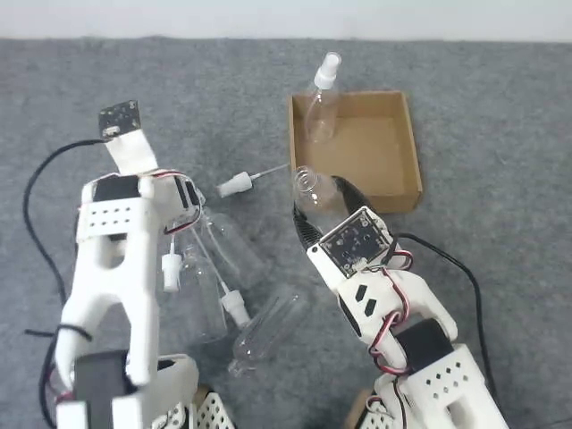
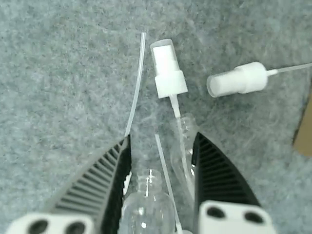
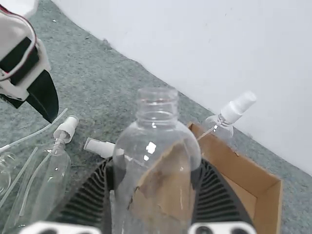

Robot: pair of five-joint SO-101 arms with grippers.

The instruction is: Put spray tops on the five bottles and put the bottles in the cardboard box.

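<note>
Right gripper [image 3: 153, 195]: clamped on uncapped bottle [image 3: 156, 156], neck up.
Left gripper [image 2: 162, 141]: half open, empty.
Loose spray top [image 2: 239, 84]: just ahead of left gripper, tube towards cardboard box [image 2: 306, 127]; left arm nearer.

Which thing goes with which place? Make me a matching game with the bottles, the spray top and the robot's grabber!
Things
1. capped bottle
2. open bottle
3. loose spray top
4. left gripper

Places and states
A. lying on the carpet, on no bottle
B. in the cardboard box's corner
C. open, above the lying bottles
D. clamped in the right gripper

Pairs: 1-B, 2-D, 3-A, 4-C.
</note>
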